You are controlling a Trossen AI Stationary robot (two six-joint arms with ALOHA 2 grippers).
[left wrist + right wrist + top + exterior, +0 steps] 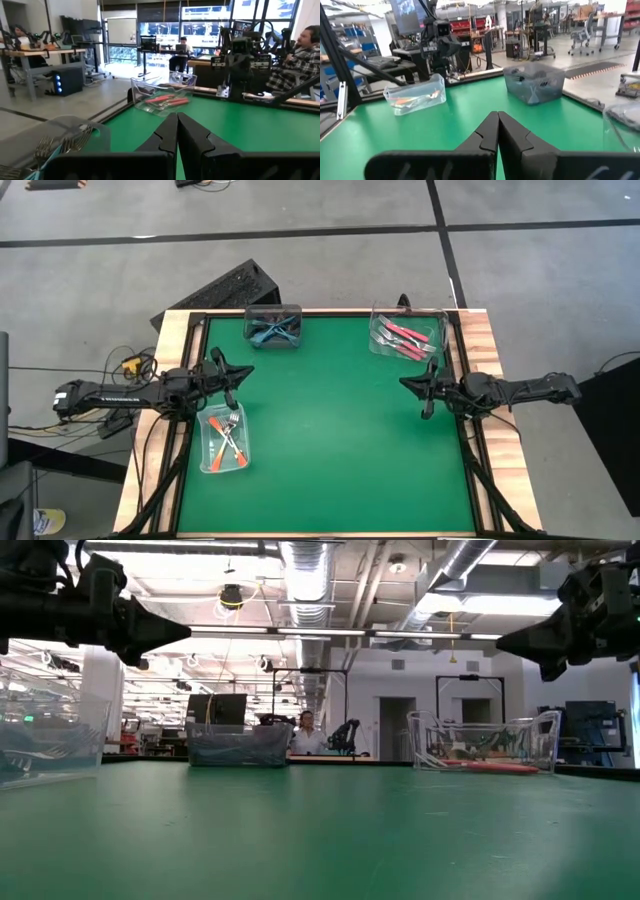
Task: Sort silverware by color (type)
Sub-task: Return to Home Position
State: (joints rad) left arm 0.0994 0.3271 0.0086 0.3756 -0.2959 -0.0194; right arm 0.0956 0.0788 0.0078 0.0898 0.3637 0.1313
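Observation:
The forks lie in three clear containers on the green table. Blue-teal forks (272, 329) fill the far-left container, pink-red forks (404, 337) the far-right one, and orange forks (230, 438) the one at the near left. My left gripper (243, 371) hovers shut above the table's left side, just beyond the orange container. My right gripper (404, 383) hovers shut above the table's right side, nearer than the pink-red container. In the wrist views both pairs of fingers (177, 131) (498, 130) are closed together and hold nothing.
The middle of the green mat (330, 420) is bare between the containers. A black case (228, 288) lies on the floor beyond the table's far-left corner. People sit at desks in the room behind, one (307, 52) close to the table's right side.

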